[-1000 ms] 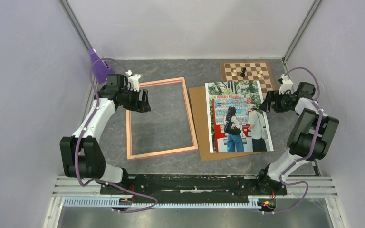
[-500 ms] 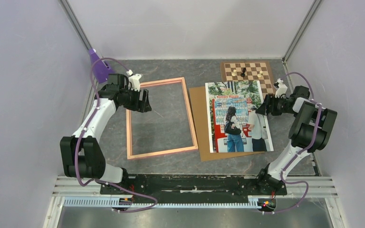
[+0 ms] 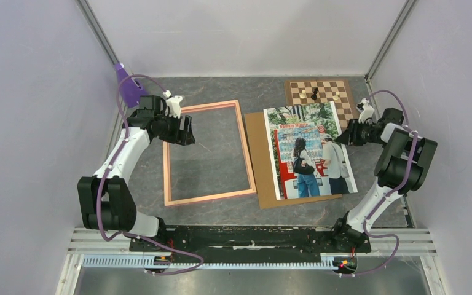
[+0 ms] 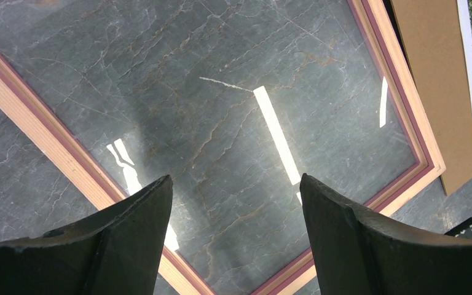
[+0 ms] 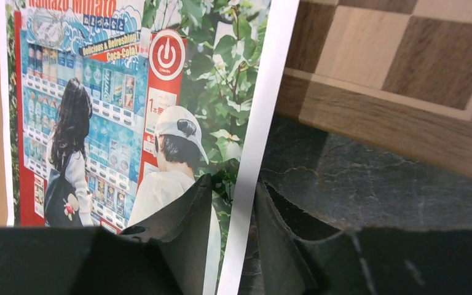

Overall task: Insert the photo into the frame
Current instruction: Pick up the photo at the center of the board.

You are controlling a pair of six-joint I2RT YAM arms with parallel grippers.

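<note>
The photo (image 3: 307, 153) shows a dark-haired woman at a red vending machine and lies on a brown backing board (image 3: 257, 153), right of centre. Its right edge is raised off the table. My right gripper (image 3: 344, 136) is closing on that edge. In the right wrist view the white border of the photo (image 5: 117, 104) runs between the fingers of the right gripper (image 5: 233, 181). The frame (image 3: 209, 196), with thin pink-salmon rails, lies flat to the left. My left gripper (image 3: 187, 130) hangs open over its upper left part. The left wrist view has the left gripper (image 4: 236, 181) empty above the frame (image 4: 49, 144).
A brown-and-cream chessboard (image 3: 332, 95) with a few pieces (image 3: 314, 93) lies at the back right, and the photo's top corner overlaps it. The chessboard's edge (image 5: 393, 67) is just past my right fingers. Pale walls close in both sides. The backing board's corner (image 4: 433, 92) shows beside the frame.
My right gripper moved in onto the photo's right edge and is closing on it. The photo has tilted and shifted slightly, its right side lifting. The left arm has not moved.
</note>
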